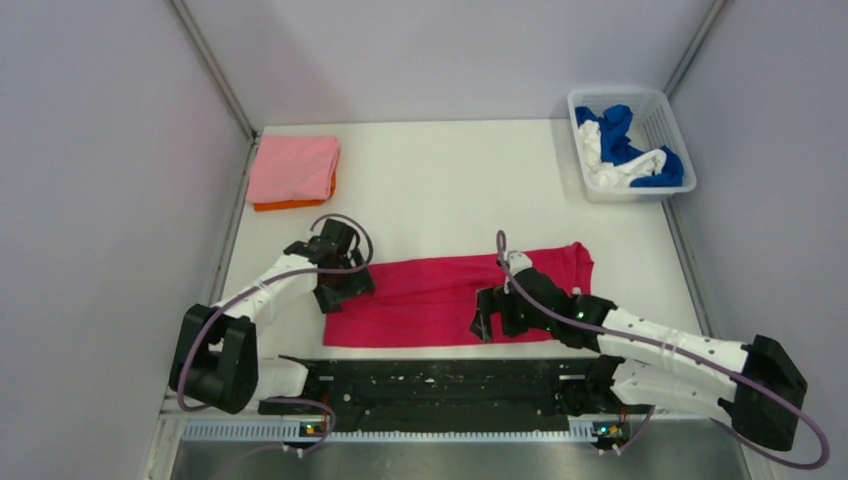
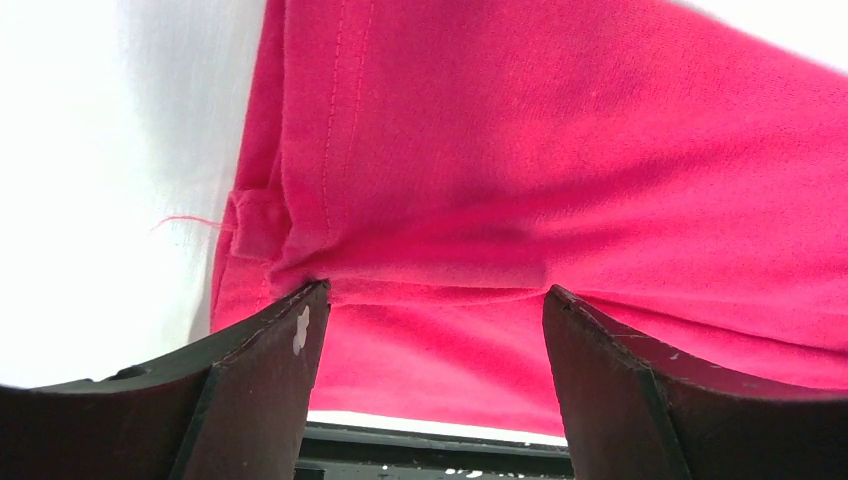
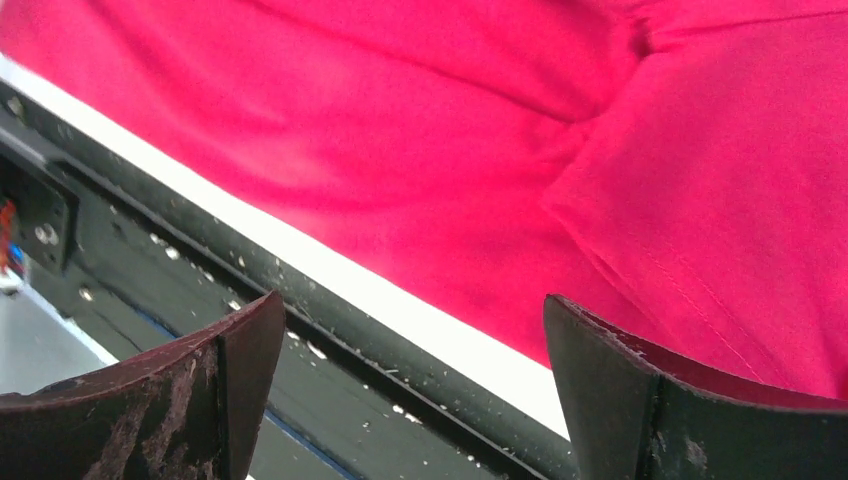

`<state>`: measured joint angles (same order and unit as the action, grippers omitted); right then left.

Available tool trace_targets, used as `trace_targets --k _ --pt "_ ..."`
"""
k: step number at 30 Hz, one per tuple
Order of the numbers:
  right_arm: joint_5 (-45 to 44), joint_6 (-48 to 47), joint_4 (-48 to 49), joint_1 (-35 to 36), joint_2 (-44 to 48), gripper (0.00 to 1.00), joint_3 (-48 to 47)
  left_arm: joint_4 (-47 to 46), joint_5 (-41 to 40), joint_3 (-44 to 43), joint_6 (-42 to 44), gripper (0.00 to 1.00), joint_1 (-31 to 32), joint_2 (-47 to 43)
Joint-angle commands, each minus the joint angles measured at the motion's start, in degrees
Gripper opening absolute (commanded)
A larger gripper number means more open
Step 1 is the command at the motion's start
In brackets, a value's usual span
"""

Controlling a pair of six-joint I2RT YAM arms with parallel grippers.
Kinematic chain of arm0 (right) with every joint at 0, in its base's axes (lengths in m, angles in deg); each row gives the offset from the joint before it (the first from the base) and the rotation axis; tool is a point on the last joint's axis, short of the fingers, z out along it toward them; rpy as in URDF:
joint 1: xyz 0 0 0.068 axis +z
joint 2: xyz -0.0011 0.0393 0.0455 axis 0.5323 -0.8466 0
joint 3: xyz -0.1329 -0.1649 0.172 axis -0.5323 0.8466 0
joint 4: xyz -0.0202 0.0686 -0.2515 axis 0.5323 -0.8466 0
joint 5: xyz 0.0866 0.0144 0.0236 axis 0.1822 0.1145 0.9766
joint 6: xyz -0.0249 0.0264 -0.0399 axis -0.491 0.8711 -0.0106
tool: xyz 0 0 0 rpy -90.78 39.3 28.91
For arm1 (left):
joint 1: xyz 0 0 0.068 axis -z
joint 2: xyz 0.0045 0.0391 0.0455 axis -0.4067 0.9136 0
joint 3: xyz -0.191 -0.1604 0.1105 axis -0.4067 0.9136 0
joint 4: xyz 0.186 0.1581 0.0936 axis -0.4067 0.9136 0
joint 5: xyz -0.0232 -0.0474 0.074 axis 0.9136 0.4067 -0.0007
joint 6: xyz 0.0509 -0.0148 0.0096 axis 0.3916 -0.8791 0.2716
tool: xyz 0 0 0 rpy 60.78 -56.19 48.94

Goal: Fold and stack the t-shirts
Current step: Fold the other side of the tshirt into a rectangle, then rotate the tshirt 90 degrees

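Crimson-pink t-shirt (image 1: 440,295) lies as a long band across centre of worktop (image 1: 450,190), toward bottom of frame. Left tool (image 2: 435,300) at its left end: jaws wide apart, tips down on cloth w/ a small ridge bunched btwn them, not pinched. Right tool (image 3: 415,310) over shirt's near hem, right of centre: jaws also wide, nothing held. Upper left: folded light pink t-shirt (image 1: 292,168) stacked on orange t-shirt (image 1: 290,206). Upper right: mesh basket (image 1: 660,105) w/ blue t-shirt (image 1: 618,125) & white t-shirt (image 1: 620,172) crumpled inside. Black rail (image 1: 440,385) just below crimson shirt.
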<state>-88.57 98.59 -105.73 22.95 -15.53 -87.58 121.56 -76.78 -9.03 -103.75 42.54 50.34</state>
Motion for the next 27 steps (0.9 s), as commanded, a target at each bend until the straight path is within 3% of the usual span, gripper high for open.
trace_targets --k 1,10,13,16,21,27 --pt "-9.3 7.8 -4.4 0.4 9.6 0.99 0.3 2.6 -2.1 -2.7 -0.3 0.83 0.1 -3.1" --pt "-10.6 24.9 -14.4 -1.1 19.8 0.99 6.4 1.1 2.1 -12.2 2.2 0.84 1.8 -3.4" --pt "-10.9 28.0 -14.7 -2.9 19.3 0.99 8.7 -2.7 8.4 -13.0 3.3 0.84 2.9 -0.5" --pt "-9.0 25.2 -10.7 -7.4 17.6 0.99 10.5 -3.7 12.5 -13.1 4.6 0.83 3.3 4.0" --pt "-4.0 18.3 -4.1 -18.7 12.6 0.99 12.0 -3.3 11.0 -11.3 5.4 0.82 3.5 7.9" --pt "1.8 10.9 9.0 -30.2 0.3 0.99 10.8 -7.3 15.2 -7.6 4.4 0.82 3.7 9.7"
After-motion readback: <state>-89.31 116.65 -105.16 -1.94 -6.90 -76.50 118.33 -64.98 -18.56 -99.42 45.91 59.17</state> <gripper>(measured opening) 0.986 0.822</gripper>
